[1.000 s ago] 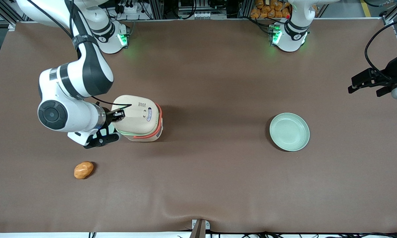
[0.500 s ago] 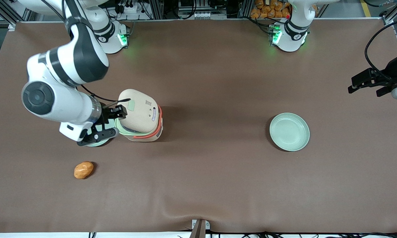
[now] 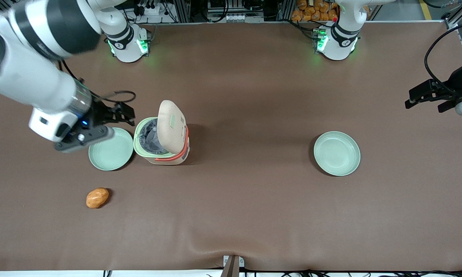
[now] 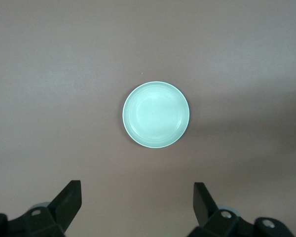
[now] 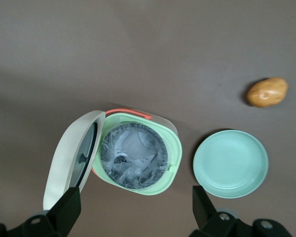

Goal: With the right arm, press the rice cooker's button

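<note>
On the brown worktop [image 3: 254, 96], the rice cooker [image 3: 162, 144] stands with its cream lid [image 3: 172, 125] swung upright, exposing a dark plastic bag liner. Beside it lies a pale green plate [image 3: 111, 149], with a potato [image 3: 97, 197] nearer the front camera. The right arm's gripper [image 3: 117, 111] hovers above the plate, fingers [image 5: 66, 210] spread apart and holding nothing.

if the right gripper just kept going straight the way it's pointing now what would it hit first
Probably the rice cooker: the gripper, open, hangs above the table pointing down, and its wrist view centres on the open cooker, with the pale green plate just beside. Depth is unclear.
</note>
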Robot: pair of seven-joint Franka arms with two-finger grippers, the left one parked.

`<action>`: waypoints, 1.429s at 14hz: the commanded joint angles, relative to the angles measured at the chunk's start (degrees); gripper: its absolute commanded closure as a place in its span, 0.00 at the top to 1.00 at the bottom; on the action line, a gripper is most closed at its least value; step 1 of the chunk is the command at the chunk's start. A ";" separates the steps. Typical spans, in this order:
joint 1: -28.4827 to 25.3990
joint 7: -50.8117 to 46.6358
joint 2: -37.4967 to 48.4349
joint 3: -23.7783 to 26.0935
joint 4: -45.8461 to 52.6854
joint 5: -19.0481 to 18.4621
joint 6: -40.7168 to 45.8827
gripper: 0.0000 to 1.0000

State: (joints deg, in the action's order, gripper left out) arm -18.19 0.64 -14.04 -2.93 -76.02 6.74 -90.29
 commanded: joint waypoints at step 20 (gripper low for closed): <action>10.19 0.59 11.67 -5.15 -3.87 -6.66 12.59 1.00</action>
State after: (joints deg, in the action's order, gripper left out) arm -8.02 0.95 -4.41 -8.49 -77.85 1.41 -77.64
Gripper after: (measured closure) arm 0.000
